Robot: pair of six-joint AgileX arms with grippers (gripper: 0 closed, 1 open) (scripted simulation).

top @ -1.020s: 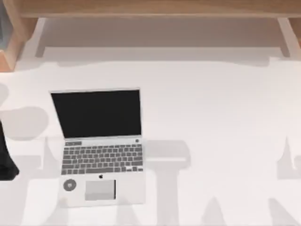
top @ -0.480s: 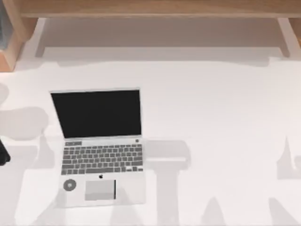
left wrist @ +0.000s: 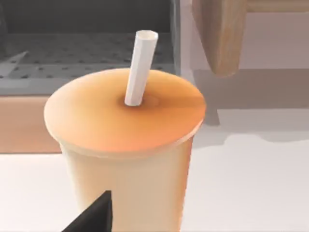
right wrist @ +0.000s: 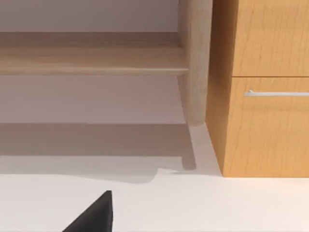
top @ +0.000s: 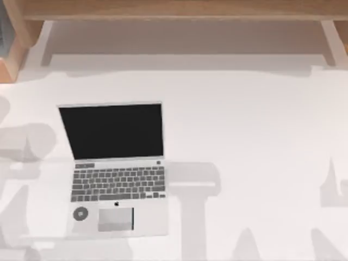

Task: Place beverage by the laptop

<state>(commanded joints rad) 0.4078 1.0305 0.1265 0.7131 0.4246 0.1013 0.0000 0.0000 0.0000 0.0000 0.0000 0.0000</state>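
The laptop lies open on the white table, left of centre in the top view, with a black screen and a grey keyboard. In the left wrist view the beverage is very close: a pale cup with an orange top and a white straw. A black part of my left gripper shows right in front of the cup's lower side. Whether it touches the cup cannot be told. A black part of my right gripper hangs over bare table, away from the laptop and the cup.
A wooden shelf runs along the table's far edge. Behind the cup are a grey perforated rack and a wooden leg. A wooden cabinet with a drawer handle stands ahead in the right wrist view.
The dark shape of my left arm at the top view's left edge has slid out of the picture. Shadows on the table's left side have shifted. The laptop has not moved.
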